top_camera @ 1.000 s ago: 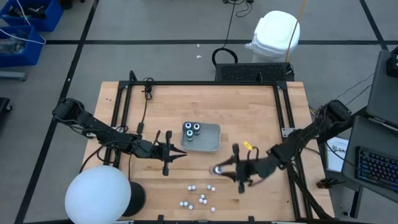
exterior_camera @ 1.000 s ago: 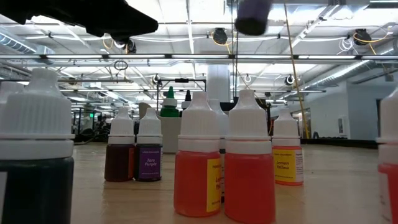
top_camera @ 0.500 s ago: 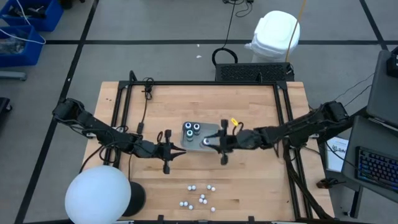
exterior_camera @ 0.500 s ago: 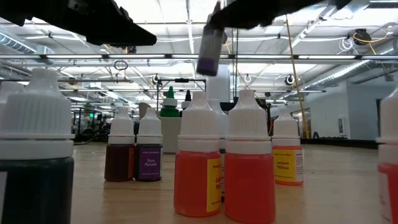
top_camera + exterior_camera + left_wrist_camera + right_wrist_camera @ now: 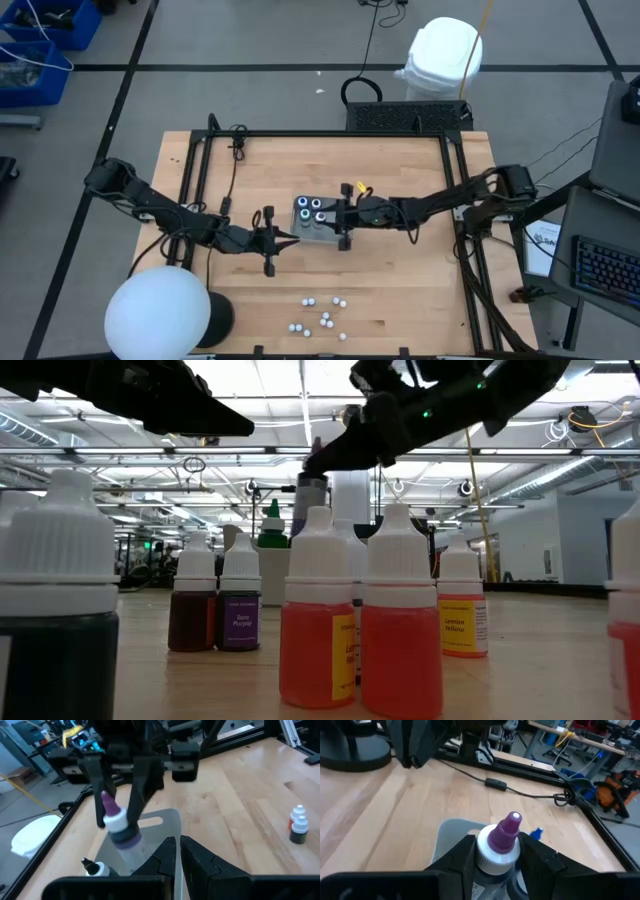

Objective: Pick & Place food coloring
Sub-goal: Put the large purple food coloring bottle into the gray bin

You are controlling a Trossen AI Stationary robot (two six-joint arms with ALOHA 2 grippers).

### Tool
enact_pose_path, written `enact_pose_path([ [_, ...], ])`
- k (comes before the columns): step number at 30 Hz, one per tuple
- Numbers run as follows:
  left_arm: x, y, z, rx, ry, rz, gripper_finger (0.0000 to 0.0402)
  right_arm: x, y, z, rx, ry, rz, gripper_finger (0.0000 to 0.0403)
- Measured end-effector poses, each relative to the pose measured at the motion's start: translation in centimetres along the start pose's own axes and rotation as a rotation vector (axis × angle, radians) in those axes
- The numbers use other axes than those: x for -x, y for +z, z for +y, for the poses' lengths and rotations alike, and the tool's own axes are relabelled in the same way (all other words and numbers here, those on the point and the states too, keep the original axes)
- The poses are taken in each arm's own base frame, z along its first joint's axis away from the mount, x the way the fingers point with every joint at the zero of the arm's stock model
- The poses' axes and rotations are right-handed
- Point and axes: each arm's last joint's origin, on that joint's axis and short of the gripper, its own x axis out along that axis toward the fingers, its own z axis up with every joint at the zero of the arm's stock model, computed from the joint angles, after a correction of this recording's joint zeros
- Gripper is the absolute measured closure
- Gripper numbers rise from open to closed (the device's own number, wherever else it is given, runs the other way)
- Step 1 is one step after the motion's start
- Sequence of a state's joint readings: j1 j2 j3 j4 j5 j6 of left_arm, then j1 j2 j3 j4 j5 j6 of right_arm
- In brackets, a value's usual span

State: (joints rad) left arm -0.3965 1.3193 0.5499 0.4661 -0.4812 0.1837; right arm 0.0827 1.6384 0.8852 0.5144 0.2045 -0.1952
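Right gripper (image 5: 496, 851) clamps a purple-tipped food coloring bottle (image 5: 499, 845) over the grey tray (image 5: 336, 232) — the tip colour shows only in the wrist views, the high view gives just a dot. Left gripper (image 5: 177, 851), fingers nearly together, holds nothing beside the tray. Low view adds labelled bottles (image 5: 360, 625) up close — the tray's contents are mostly hidden there.

We see a wooden counter (image 5: 400, 290) carrying a grey tray (image 5: 303, 236); beyond its far edge sits what may be a white bag (image 5: 441, 55).
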Motion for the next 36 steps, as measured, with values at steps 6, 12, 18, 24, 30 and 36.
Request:
enact_pose_path([
  [6,0.0,-0.1,0.0,-0.004,-0.001,0.005,0.0366,-1.5,-1.8,-0.2,-0.009,-0.017,0.040,0.0285],
  [12,0.0,-0.1,0.0,-0.025,-0.001,0.005,0.0366,-2.4,-2.9,0.2,-0.055,-0.016,0.048,0.0287],
  [18,0.0,0.0,0.0,-0.025,-0.001,0.004,0.0366,-3.2,-4.3,0.5,-0.048,-0.012,0.091,0.0286],
  [24,0.0,0.0,0.0,-0.024,0.000,0.001,0.0366,-3.5,-4.7,0.4,-0.048,0.005,0.092,0.0284],
  [30,0.0,0.0,0.1,-0.038,0.003,0.000,0.0366,-3.5,-4.7,0.4,-0.051,0.012,0.096,0.0284],
  [36,0.0,-0.1,0.1,-0.030,0.002,0.005,0.0366,-3.4,-4.9,0.6,-0.036,0.085,0.114,0.0252],
])
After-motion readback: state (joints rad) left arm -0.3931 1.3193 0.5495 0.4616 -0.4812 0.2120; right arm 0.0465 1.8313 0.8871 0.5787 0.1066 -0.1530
